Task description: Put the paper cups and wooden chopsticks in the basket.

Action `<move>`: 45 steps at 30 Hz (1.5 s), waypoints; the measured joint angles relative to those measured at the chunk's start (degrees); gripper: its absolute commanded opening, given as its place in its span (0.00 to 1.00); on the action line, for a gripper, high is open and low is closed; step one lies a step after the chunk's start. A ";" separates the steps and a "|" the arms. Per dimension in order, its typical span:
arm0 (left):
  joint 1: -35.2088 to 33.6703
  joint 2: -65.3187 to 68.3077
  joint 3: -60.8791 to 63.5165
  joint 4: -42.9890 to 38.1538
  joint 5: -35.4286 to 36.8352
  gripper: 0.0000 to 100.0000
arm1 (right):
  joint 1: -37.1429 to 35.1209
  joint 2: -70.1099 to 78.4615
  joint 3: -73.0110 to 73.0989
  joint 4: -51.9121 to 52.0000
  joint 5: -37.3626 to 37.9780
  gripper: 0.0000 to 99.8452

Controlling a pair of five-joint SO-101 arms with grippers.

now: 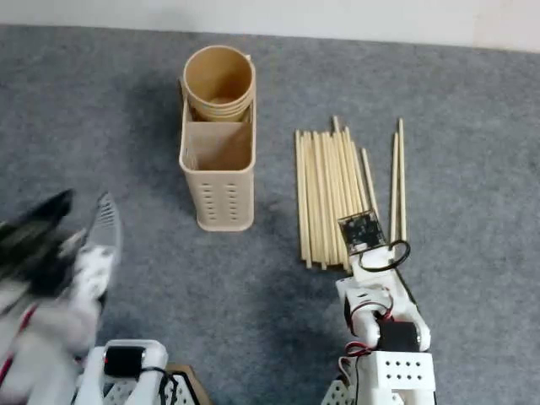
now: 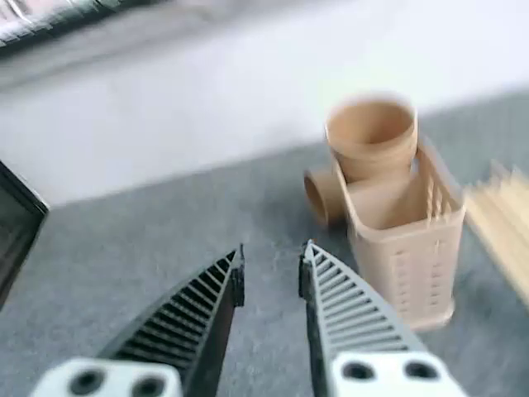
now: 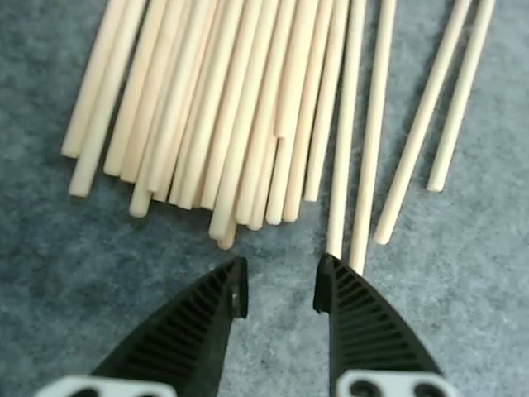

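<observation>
We take the basket (image 1: 218, 181) as our mark; it stands upright on the grey mat (image 1: 126, 101). A stack of paper cups (image 1: 219, 80) sits in the basket's compartment farthest from the arms, rims well above the basket wall. From the left wrist view, the basket (image 2: 405, 248) carries that stack (image 2: 370, 132), and what looks like one more cup (image 2: 322, 194) lies on its side against the basket's far outer wall.

The wooden chopsticks (image 1: 329, 194) lie flat on the mat on the right arm's side of the basket, near it but not touching, running roughly parallel to its long side. Most are bunched in a pile (image 3: 231, 107), and a few loose sticks (image 1: 396, 177) lie just beyond the pile, farther from the basket.

The left gripper (image 2: 271, 277) hangs on the opposite side of the basket, apart from it and nearer the arm bases, its jaws parted by a narrow gap with nothing between them. In the high view it (image 1: 87, 207) is blurred. The right gripper (image 3: 281, 285) sits just off the near ends of the chopsticks, jaws moderately apart and holding nothing, one tip almost at the end of a loose stick.
</observation>
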 measured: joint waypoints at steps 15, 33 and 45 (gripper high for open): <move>-4.13 -39.56 77.63 -35.96 2.20 0.13 | 2.90 11.69 -24.18 8.18 3.69 0.15; -5.89 -40.53 88.26 -42.29 2.73 0.13 | 10.29 81.67 -64.88 -0.35 9.05 0.15; -5.89 -40.53 88.26 -42.29 2.73 0.13 | 11.52 96.35 -73.85 -0.44 8.97 0.15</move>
